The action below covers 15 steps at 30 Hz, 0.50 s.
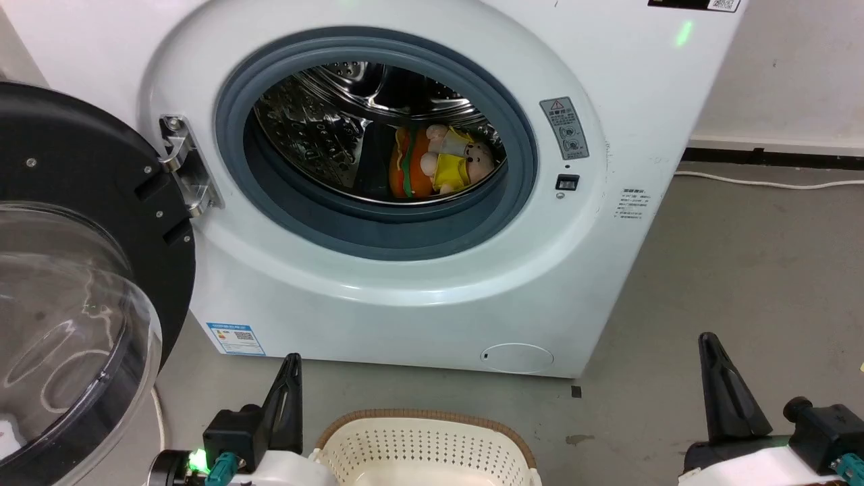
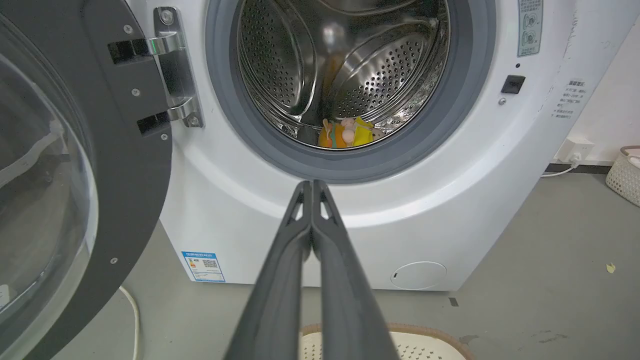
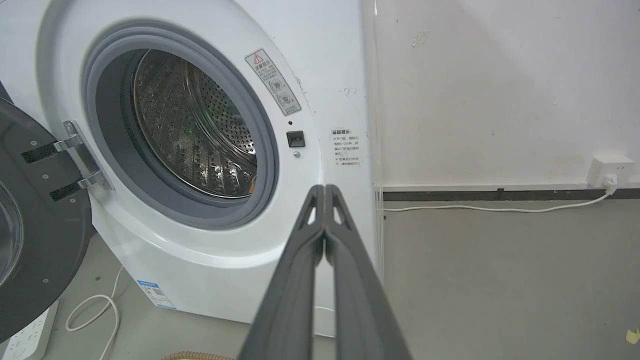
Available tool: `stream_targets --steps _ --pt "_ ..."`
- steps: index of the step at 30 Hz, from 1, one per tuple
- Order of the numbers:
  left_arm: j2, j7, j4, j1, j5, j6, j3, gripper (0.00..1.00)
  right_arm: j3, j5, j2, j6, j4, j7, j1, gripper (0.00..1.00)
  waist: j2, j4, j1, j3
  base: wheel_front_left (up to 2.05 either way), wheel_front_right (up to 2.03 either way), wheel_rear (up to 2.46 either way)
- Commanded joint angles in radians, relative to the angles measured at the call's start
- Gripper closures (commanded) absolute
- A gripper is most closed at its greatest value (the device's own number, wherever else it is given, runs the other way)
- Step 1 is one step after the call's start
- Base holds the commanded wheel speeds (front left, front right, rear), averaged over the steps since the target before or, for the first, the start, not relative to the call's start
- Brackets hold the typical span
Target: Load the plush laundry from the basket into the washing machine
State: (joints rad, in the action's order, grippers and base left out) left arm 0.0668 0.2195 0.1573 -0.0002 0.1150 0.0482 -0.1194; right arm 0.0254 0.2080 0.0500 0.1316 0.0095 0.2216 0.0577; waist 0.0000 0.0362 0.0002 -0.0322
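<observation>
Plush laundry [image 1: 439,162]: I see both toys inside the washing machine [image 1: 378,297], low in its steel drum [image 1: 317,128]. The orange plush [image 1: 407,165] is on the hinge side and touches the doll in yellow [image 1: 455,162].
Porthole: open, with the grey rubber rim [image 1: 378,229] unobstructed.
Door [image 1: 74,283]: stands wide open on the machine's hinge side, clear dome facing outward.
Basket [image 1: 418,413]: on the floor just in front of the machine, below the porthole. I get its far rim and perforated wall; I cannot see its floor.
Left gripper [image 2: 311,186]: fingers pressed together with nothing between them. It hangs in front of the machine, aimed below the porthole, above the basket's far rim and apart from the machine.
Right gripper [image 3: 325,189]: fingers together, empty. It sits in front of the machine's latch-side corner, pointing toward it without touching.
Cable [image 3: 500,209]: white, on the grey floor along the wall beyond the machine's latch side.
</observation>
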Motion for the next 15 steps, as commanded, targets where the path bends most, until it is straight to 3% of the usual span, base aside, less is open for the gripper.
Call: stream_targets --steps 1,15 --pt "-0.003 -0.008 -0.009 0.0 -0.012 -0.007 0.005 1.0 -0.002 -0.01 0.0 0.0 -0.001 -0.009 -0.009 1.0 0.0 -0.001 0.0 0.001 0.0 0.0 0.0" --pt "-0.004 -0.034 -0.028 0.0 -0.024 -0.012 0.02 1.0 -0.005 -0.035 0.0 0.0 -0.002 -0.036 -0.015 1.0 0.0 -0.005 -0.0001 0.005 0.0 0.0 0.0"
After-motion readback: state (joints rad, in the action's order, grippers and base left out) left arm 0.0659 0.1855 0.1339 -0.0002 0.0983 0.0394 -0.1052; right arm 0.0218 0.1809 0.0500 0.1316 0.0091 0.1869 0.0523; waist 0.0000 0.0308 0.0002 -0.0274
